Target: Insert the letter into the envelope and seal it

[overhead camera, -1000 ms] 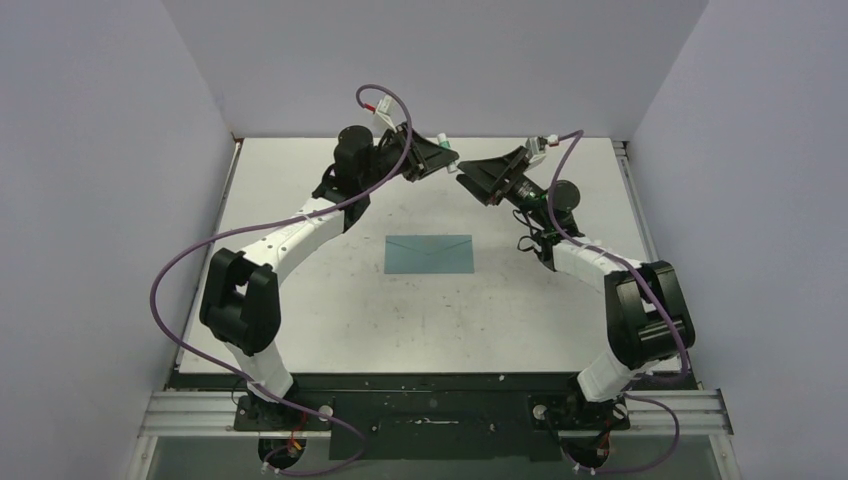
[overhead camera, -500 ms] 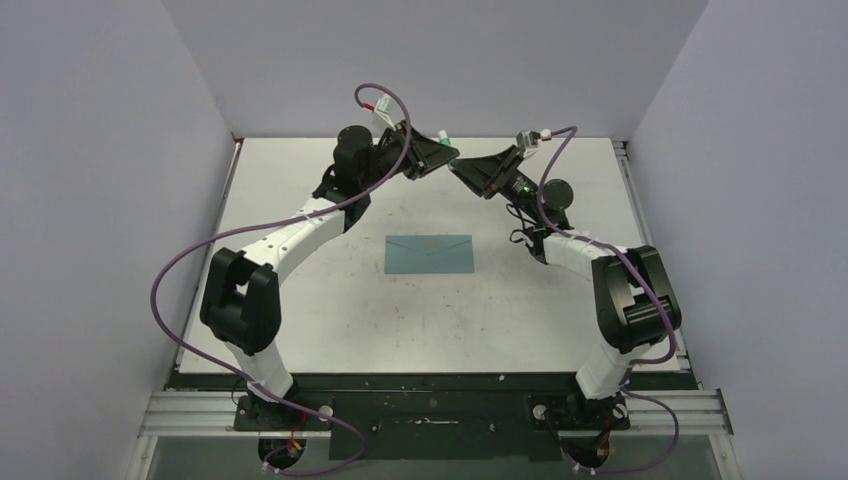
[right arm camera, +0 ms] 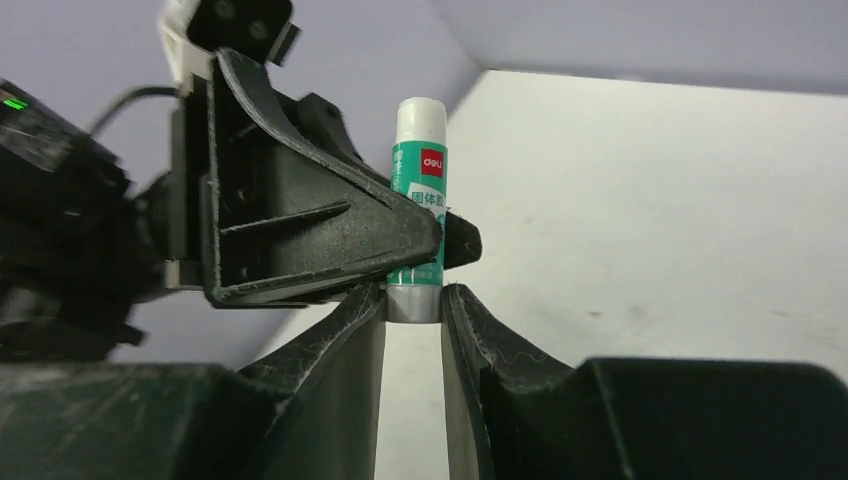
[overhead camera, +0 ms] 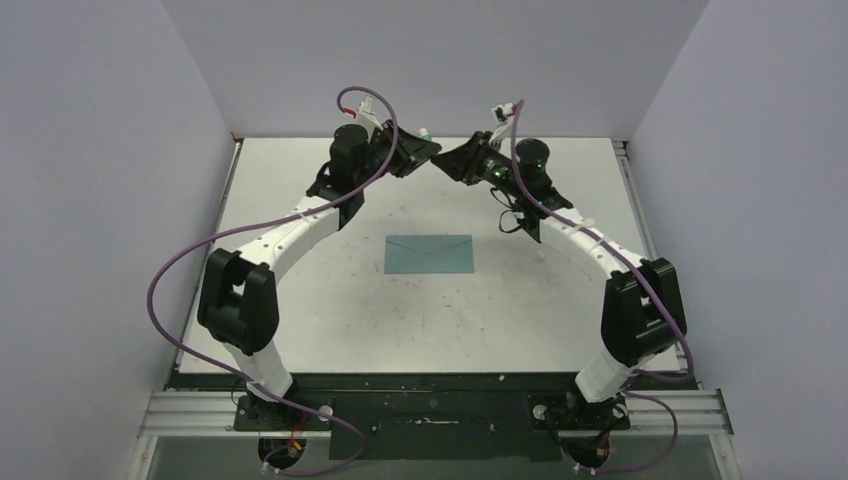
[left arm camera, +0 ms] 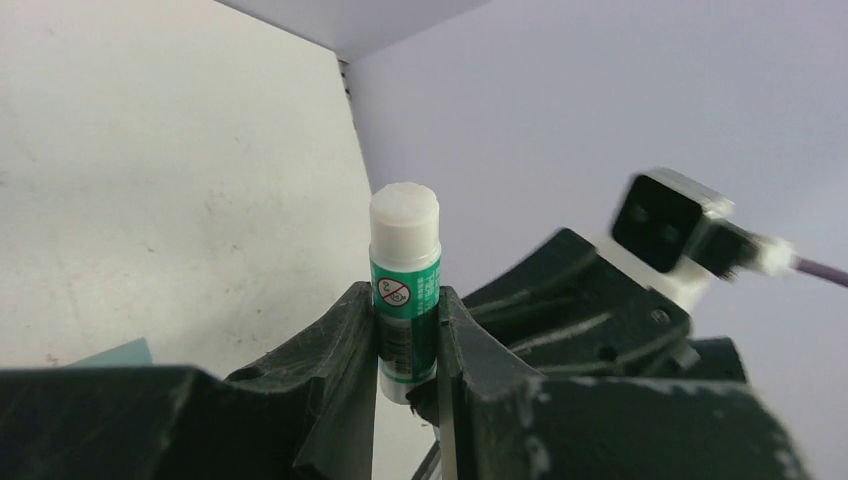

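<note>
The left arm (overhead camera: 290, 235) and right arm (overhead camera: 590, 245) are raised and stretched toward the far middle, wrists turned inward so that the grippers meet tip to tip. The left gripper (overhead camera: 434, 151) is clamped on a glue tube (left arm camera: 404, 290). The right gripper (overhead camera: 442, 165) is closed on the tube's end, fingers (right arm camera: 350, 340) pressed to either side.

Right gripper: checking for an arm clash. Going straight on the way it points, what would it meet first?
The glue stick, whose lower end sits between the right gripper's fingertips; the left gripper clamps it just beyond, though depth is unclear.
</note>
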You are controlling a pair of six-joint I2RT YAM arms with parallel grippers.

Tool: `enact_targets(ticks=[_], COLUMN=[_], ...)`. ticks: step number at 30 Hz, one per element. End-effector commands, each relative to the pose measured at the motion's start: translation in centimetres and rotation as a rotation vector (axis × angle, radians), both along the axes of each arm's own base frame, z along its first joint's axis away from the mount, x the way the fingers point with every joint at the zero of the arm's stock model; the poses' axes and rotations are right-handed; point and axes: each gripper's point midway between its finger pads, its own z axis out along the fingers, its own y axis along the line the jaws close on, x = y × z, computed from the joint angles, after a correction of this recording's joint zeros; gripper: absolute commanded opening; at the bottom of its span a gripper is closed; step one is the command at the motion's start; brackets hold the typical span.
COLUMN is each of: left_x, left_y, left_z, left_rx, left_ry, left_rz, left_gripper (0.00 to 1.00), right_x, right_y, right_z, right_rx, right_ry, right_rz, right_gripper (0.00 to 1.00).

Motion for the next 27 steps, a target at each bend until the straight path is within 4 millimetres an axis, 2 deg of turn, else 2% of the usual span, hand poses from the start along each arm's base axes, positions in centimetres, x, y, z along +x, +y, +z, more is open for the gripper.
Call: enact_targets(ticks=[1,4,6,7,9,10,11,12,15,18,20,23,27], left_x=[-2.2,-2.1,-2.0,-2.1,-2.0,-2.2,-2.2,-2.3,-3.4,-4.7,-5.6,-6.5,-7.2], left_y=[-0.5,0.0,0.2,0.2,0.3,0.2,0.3,0.4,0.6,0.8,0.6,0.6,0.6], left_z=[3.5,3.3,3.2,3.3,3.6,3.9,4.2,4.4,6.0,7.3,8.0,8.8,9.7], left_rx=[-0.026,-0.009,-0.004,-0.005,0.002,0.002,0.009,0.014,-0.002,-0.018,-0.006,0.019,0.018], left_ry=[-0.015,0.014,0.024,0.017,-0.007,-0.036,-0.068,-0.100,-0.234,-0.363,-0.437,-0.519,-0.575], left_rz=[-0.013,0.010,0.022,0.018,0.009,-0.010,-0.020,-0.029,-0.093,-0.165,-0.206,-0.234,-0.252], left_gripper=[0.00,0.00,0.00,0.00,0.00,0.00,0.00,0.00,0.00,0.00,0.00,0.00,0.00], right_x=[-0.6,0.0,-0.1,-0.3,-0.9,-1.5,-1.2,-1.9,-3.3,-5.4,-6.5,-7.3,-8.3], right_y=[0.5,-0.7,-0.9,-0.6,-0.2,-0.3,-1.5,-2.3,-5.4,-7.0,-7.4,-7.1,-5.9], right_z=[-4.7,-6.2,-6.1,-5.7,-2.7,-1.3,0.4,2.2,6.7,9.0,9.5,9.2,9.4], right_rx=[-0.596,-0.813,-0.848,-0.813,-0.611,-0.463,-0.342,-0.206,0.077,0.249,0.320,0.384,0.430], right_ry=[-0.236,-0.273,-0.268,-0.258,-0.227,-0.207,-0.183,-0.169,-0.172,-0.190,-0.186,-0.158,-0.154], right_rz=[-0.095,-0.217,-0.249,-0.235,-0.192,-0.110,-0.120,-0.067,0.003,0.099,0.146,0.197,0.266], right_gripper=[0.05,0.05,0.07,0.17,0.51,0.64,0.72,0.77,0.84,0.86,0.86,0.85,0.84])
